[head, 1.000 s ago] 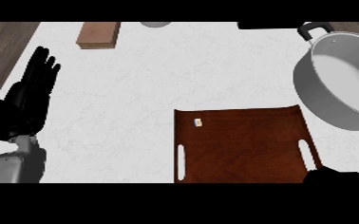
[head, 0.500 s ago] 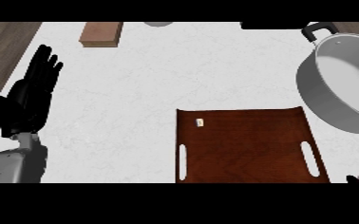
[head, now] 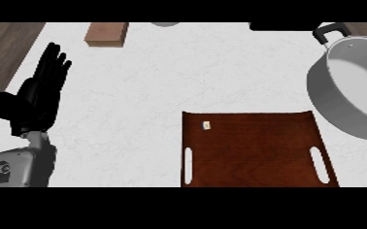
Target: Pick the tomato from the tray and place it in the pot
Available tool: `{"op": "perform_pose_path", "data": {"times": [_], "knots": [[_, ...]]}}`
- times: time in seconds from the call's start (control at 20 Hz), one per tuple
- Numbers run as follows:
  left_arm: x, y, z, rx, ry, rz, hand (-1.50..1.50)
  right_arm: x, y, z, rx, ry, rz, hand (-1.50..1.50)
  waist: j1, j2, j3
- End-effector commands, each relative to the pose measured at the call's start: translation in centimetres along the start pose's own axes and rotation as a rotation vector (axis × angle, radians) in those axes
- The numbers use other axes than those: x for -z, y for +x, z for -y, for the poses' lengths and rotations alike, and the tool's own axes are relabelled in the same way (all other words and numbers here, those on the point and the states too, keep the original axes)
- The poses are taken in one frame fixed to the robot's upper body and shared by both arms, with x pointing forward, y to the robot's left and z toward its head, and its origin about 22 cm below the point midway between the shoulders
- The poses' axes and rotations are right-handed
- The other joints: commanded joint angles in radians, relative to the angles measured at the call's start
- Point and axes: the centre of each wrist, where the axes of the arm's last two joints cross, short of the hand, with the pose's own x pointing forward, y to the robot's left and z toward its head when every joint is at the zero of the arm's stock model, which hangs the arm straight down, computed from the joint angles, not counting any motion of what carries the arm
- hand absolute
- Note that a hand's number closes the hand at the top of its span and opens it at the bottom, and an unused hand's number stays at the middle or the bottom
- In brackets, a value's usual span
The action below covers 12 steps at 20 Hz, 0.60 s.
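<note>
Tomato not showing on tray; only small pale speck. Left hand resting open, left of tray. Right hand absent. Pot upper right. Am advising locating tomato first.

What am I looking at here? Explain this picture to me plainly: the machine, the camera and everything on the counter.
The camera sits at the robot's head and looks steeply down at a white counter. The black robot hand on a grey forearm at the left is the robot's left one, resting open and holding nothing. The right hand is out of view. On the counter lie a dark brown rectangular tray with slot handles and a small pale speck on it, a large grey metal pot at the right edge, and a small brown wooden block at the top. No tomato shows.
</note>
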Motion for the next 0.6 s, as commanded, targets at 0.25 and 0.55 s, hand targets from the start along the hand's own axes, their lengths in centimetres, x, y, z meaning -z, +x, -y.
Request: {"op": "perform_pose_path", "data": {"times": [0.25,0.55], "knots": [[-0.9,0.2,0.2,-0.012,-0.007,0.023,0.0,3.2,-4.4,1.9,-0.328,-0.144,0.008,1.5,0.027,0.007,0.001],[0.0,0.7,0.5,0.003,-0.031,0.012,0.0,6.6,-9.1,-1.9,-0.444,-0.138,-0.022,1.5,0.025,0.006,0.002]]}}
